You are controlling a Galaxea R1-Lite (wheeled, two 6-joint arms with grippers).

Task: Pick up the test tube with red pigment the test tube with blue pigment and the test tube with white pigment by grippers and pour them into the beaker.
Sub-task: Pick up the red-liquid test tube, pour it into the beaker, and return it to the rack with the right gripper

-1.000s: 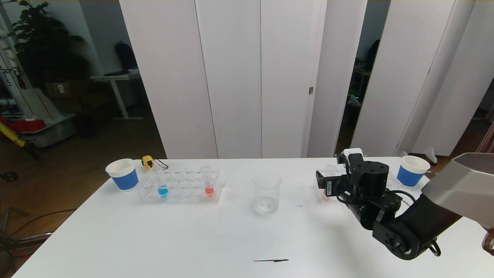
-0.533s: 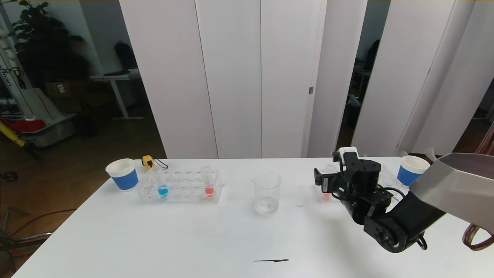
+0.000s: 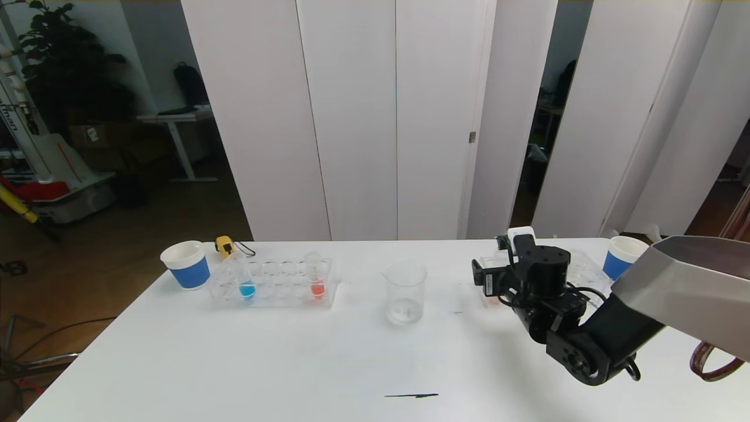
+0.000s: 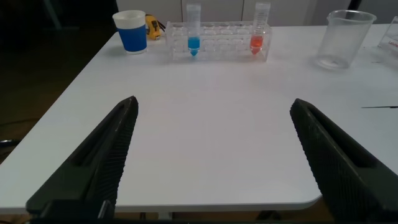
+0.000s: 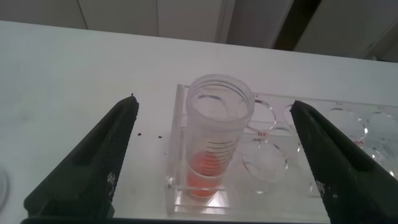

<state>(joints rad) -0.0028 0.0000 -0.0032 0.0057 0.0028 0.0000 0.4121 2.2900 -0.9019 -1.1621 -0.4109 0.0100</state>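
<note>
Right claw at right rack, fingers spread, nothing held.

Right claw: wide apart astride the red-pigment tube, upright in the end slot of the right rack, placed for a pinch. Left claw: spread, idle over near table. Blue-pigment tube racked at 9 o'clock of beaker, mid-table for both arms. White-pigment tube: not discernible.

clear rack with small red hole markings too tiny to read, no other legible text
</note>
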